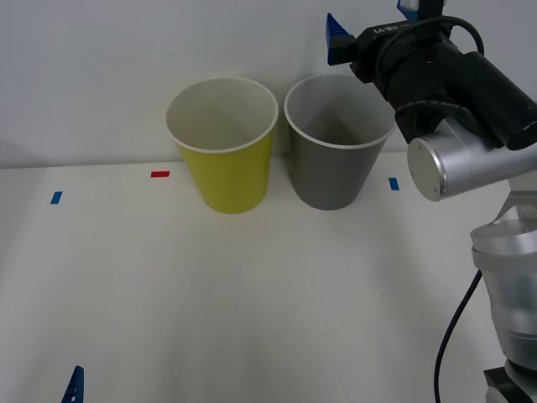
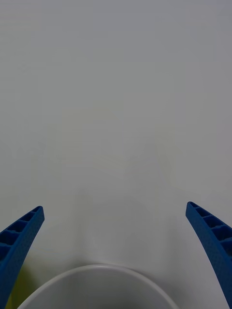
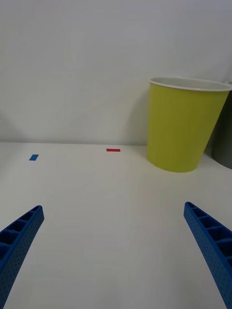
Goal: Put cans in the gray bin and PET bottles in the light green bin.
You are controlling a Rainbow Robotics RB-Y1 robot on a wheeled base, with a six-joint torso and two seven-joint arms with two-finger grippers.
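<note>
The right gripper (image 2: 116, 251) stands raised at the far right of the desk (image 1: 252, 319), above the gray bin (image 1: 336, 168), its blue fingers (image 2: 21, 241) spread wide with nothing between them; the wrist view looks over the bin's white rim toward the wall. The left gripper (image 3: 116, 251) waits low at the near left corner of the desk, likewise wide open and holding nothing, facing the light green bin (image 3: 183, 125). Both bins stand upright at the far edge of the desk, mouths up, long axes vertical, side by side and very close together; whether they touch cannot be told. The light green one is on the left. No can or bottle lies on the desk, and the insides of the bins as seen from the front reveal no contents, though their floors are partly hidden. Judgement: a drop over the gray bin appears complete; the next move calls for drawing the right arm clear without striking the rim.
</note>
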